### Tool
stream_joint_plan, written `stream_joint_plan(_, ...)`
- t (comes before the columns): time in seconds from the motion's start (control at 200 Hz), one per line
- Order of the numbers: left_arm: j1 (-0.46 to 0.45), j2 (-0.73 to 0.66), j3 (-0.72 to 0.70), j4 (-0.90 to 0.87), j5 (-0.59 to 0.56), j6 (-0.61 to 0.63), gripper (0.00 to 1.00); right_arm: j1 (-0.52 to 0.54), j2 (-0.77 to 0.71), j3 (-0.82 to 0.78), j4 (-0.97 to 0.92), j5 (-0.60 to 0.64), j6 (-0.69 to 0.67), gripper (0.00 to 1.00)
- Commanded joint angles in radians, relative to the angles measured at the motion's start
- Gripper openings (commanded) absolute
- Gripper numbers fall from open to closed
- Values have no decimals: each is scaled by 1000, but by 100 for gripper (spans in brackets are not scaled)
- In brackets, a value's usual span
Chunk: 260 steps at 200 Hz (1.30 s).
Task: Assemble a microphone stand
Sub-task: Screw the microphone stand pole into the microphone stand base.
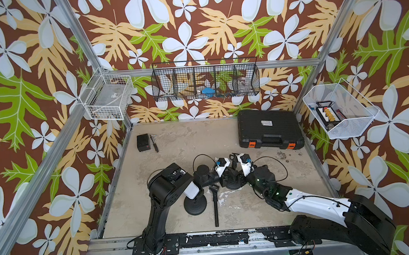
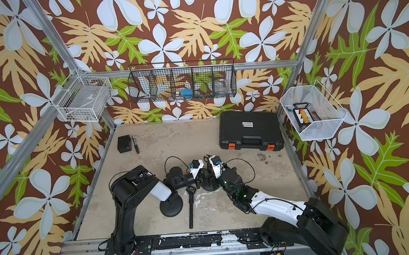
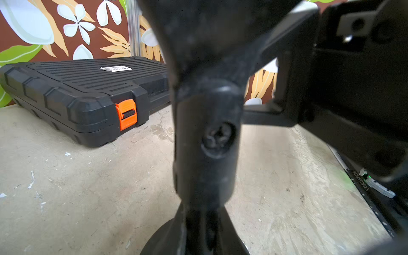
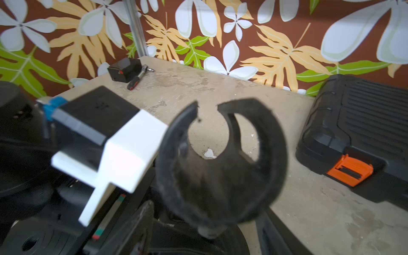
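A black C-shaped microphone clip [image 4: 220,154] stands upright on a round black base [image 1: 233,184] at mid-table. My left gripper [image 3: 204,212] comes in from the left and is shut on the clip's stem, just under its screw joint [image 3: 218,139]. My right gripper [image 4: 205,209] is open, with one finger on either side of the clip's lower part, and its fingers [image 4: 136,220] are apart from the clip. In both top views the two grippers [image 1: 226,178] [image 2: 211,172] meet over this base [image 2: 211,185]. A second round base [image 1: 195,206] sits partly under my left forearm. A black pole [image 1: 215,206] with a clip end lies beside it.
A black tool case [image 1: 270,129] with orange latches lies at the back right. A small black box [image 1: 143,142] and a hand tool [image 1: 155,145] are at the back left. Wire baskets [image 1: 205,80] hang on the walls above the table.
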Motion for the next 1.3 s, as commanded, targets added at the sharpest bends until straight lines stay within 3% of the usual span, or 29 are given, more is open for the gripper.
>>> stream_joint_plan(0.0, 1, 10, 2, -46, -3, -16, 12, -87, -48, -15, -20, -314, -90, 69)
stream_joint_plan(0.14, 1, 11, -1, -47, 2, -12, 12, -217, -53, -8, -26, -532, -159, 60)
stream_joint_plan(0.3, 1, 14, 1, -46, 11, -12, 12, -289, -2, 10, -5, -653, -217, 57)
stream_joint_plan(0.806, 1, 17, 7, -49, 32, -14, 12, -293, 193, 128, 32, -728, -278, 48)
stream_joint_plan(0.906, 1, 18, 8, -51, 31, -14, 12, -293, 206, 142, 30, -722, -276, 31)
stream_joint_plan(1.106, 1, 19, 11, -52, 28, -15, 14, -293, 215, 132, 41, -720, -257, 21)
stream_joint_plan(1.251, 1, 11, -2, -33, 28, -26, 28, -289, 230, 101, 95, -643, -173, 0)
stream_joint_plan(1.296, 1, 5, -8, -20, 26, -32, 34, -280, 229, 77, 127, -585, -137, 0)
